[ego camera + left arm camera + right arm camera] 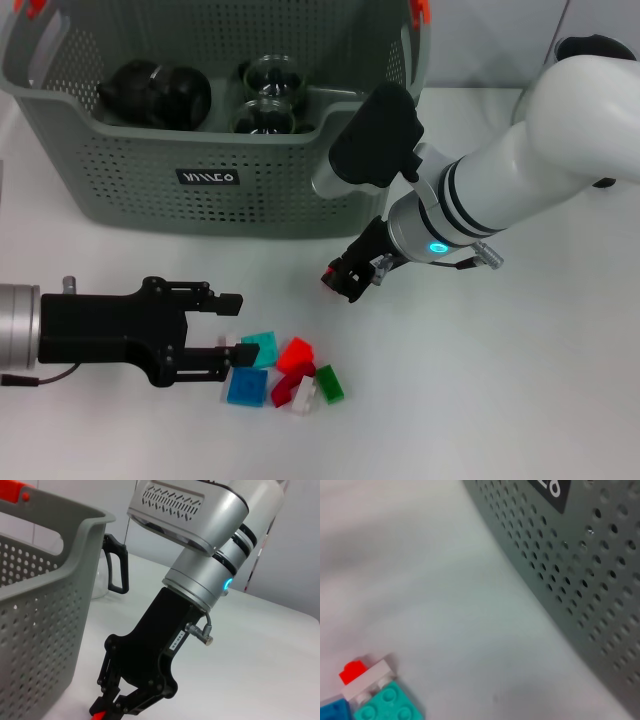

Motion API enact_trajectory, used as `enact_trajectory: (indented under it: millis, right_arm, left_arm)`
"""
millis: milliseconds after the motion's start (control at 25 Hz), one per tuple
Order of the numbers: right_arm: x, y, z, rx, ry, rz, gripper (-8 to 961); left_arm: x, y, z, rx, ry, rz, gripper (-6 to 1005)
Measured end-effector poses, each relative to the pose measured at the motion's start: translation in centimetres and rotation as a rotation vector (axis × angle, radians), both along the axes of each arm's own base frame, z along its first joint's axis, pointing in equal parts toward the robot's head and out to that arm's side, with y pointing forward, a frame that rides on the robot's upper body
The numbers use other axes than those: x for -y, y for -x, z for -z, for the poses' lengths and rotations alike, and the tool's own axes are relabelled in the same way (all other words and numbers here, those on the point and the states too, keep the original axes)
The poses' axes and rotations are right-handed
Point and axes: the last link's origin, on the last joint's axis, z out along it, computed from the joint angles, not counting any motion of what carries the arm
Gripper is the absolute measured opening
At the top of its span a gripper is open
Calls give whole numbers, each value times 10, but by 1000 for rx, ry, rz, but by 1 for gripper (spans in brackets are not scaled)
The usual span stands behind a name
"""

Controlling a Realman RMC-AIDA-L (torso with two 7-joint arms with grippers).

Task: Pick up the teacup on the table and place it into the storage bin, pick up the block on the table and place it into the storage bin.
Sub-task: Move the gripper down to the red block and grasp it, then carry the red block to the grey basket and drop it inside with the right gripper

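Grey-green perforated storage bin (130, 170), orange tabs; blocks (285, 370) blue, teal, red, green, white; black claws.

Right gripper (350, 276) angles downward with jaws nearly closed; left gripper (230, 325) lies level, jaws parted.

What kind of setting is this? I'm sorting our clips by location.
Probably a lab or test bench rather than a home: a bare white table, one perforated storage bin holding glassware, and a small cluster of toy blocks between two robot arms.
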Motion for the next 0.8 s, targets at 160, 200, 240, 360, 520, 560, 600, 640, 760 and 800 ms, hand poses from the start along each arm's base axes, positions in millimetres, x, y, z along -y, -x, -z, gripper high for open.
enact_trajectory:
  millis: [160,200,240,360,520,560,600,640,760,800]
  right_arm:
    - [0,0,-1,-3,0,0,174]
    - [0,0,-1,-3,0,0,152]
    - [0,0,-1,-2,0,0,130]
    - [0,1,-2,-3,5,-6,129]
    - [3,3,-3,-17,18,-15,128]
    - [4,3,-4,-21,22,-15,128]
    - [5,4,-5,-26,24,-17,128]
    - [5,5,-6,-30,27,-16,127]
    - [6,4,-8,-35,33,-9,127]
    - [6,3,-9,-34,38,-8,126]
  left_arm:
    - [-1,1,0,-3,-5,-2,661]
    - [-1,1,0,-4,-5,-2,661]
    - [-1,1,0,-4,-6,-2,661]
    - [-1,1,0,-4,-6,-2,661]
    - [-1,1,0,-4,-6,-2,661]
    - [-1,1,0,-4,-6,-2,661]
    - [-1,1,0,-4,-6,-2,661]
    - [-1,1,0,-4,-6,-2,661]
    - [-1,1,-1,-4,-7,0,661]
    - [-1,0,-1,-4,-7,0,661]
